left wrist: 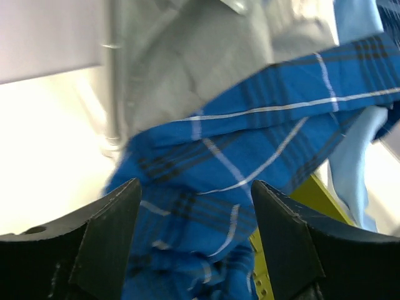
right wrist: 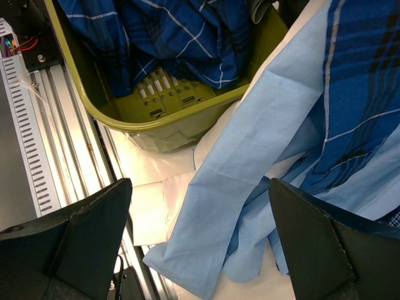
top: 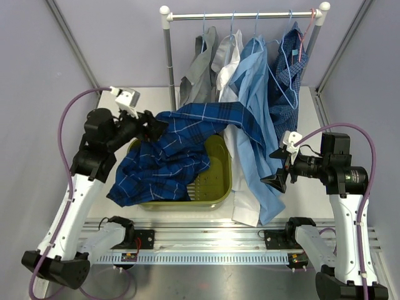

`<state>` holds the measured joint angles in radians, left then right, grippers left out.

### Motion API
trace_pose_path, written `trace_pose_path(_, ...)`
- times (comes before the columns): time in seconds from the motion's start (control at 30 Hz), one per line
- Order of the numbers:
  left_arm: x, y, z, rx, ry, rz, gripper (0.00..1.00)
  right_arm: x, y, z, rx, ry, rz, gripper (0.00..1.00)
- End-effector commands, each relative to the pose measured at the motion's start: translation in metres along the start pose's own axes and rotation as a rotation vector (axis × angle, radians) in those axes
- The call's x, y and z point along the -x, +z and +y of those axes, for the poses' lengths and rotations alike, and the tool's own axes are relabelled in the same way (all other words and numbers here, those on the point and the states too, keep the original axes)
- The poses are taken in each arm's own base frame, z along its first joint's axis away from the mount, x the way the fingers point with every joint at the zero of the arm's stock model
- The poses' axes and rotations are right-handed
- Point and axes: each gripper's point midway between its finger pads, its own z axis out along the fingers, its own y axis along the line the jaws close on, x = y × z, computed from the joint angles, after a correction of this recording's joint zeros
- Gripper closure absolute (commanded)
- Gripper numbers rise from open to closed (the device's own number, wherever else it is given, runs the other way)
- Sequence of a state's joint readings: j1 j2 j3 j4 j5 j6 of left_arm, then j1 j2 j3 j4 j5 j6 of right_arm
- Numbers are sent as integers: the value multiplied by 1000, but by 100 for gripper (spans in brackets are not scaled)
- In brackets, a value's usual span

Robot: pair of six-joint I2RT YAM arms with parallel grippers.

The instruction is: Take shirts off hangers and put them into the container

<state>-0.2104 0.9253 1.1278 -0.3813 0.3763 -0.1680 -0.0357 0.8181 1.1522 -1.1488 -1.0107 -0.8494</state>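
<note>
Dark blue check fabric: the check shirt (top: 169,156) lies bunched in the green tub (top: 220,182) and spills over the rim on the side nearest the left gripper (top: 153,127). One end of the shirt stretches away from that gripper towards the hanging clothes.

Left gripper: fingers (left wrist: 106,237) stand well apart. The check shirt shows in the gap and just beyond the tips; no pinch on the cloth is visible.

Right gripper (top: 275,178): jaws wide, nothing between them. It sits beside the tub's far end from the left gripper, close against the light blue shirt (top: 256,106). In the right wrist view that shirt's lower part hangs directly ahead of the fingers, with the tub's corner ahead and to one side.

Above and beyond both grippers, a silver rail (top: 244,15) carries the grey shirt (top: 200,72), white shirt (top: 228,59), light blue shirt and navy small-check shirt (top: 287,81) on hangers. A pink hanger (top: 304,37) hangs at the end nearest the right gripper.
</note>
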Motion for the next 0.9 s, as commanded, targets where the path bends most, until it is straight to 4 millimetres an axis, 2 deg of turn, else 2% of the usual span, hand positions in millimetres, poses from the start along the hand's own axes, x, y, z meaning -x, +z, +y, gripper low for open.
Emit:
trace_pose_path(0.0, 55, -6, -65, -212, 168, -148, 23, 2, 0, -3, -7, -18, -15, 2)
trace_pose_path(0.03, 55, 6, -72, -231, 192, -128, 19, 1, 2, -4, -5, -13, -15, 2)
trace_pose_path(0.07, 68, 8, -86, -258, 246, -143, 18, 1, 2, -4, -5, -13, -16, 2)
trace_pose_path(0.1, 62, 14, -112, -333, 307, -127, 16, 2, 1, -5, -7, -13, -18, 2)
trace_pose_path(0.13, 51, 33, -117, -336, 344, -82, 16, 2, 1, -5, -6, -13, -19, 2)
trace_pose_path(0.17, 47, 37, -138, -384, 437, -78, 15, 2, 1, -5, -9, -12, -18, 2)
trace_pose_path(0.2, 44, 42, -146, -401, 491, -69, 15, 2, 0, -4, -10, -13, -19, 2)
trace_pose_path(0.23, 28, 61, -144, -383, 575, -23, 15, 2, 0, -3, -10, -16, -19, 2)
trace_pose_path(0.27, 21, 68, -148, -381, 614, -3, 15, 1, 0, -2, -11, -12, -16, 2)
trace_pose_path(0.3, 20, 71, -161, -407, 654, -3, 15, 0, -1, -1, -12, -13, -15, 2)
trace_pose_path(0.4, 1, 88, -169, -412, 774, 43, 17, -3, -1, -1, -13, -15, -7, 2)
trace_pose_path(0.5, -5, 107, -163, -345, 841, 56, 19, -4, 1, -1, -7, -12, -11, 2)
trace_pose_path(0.53, -9, 114, -151, -276, 864, 73, 20, -5, 1, 0, -6, -9, -11, 2)
trace_pose_path(0.6, -3, 124, -147, -210, 918, 37, 21, -4, 1, 0, -3, -10, -15, 2)
trace_pose_path(0.63, -8, 131, -140, -165, 938, 52, 25, -4, 2, 0, -2, -9, -15, 2)
trace_pose_path(0.7, -2, 138, -140, -130, 959, 26, 33, -4, 1, 1, -3, -10, -16, 2)
trace_pose_path(0.73, 0, 141, -138, -104, 967, 23, 49, -5, 1, 1, -2, -6, -14, 2)
trace_pose_path(0.83, 7, 140, -139, -76, 955, 1, 76, -6, 0, 3, -4, -8, -11, 2)
trace_pose_path(0.87, 17, 135, -140, -66, 939, -31, 92, -7, 1, 2, -4, -7, -10, 2)
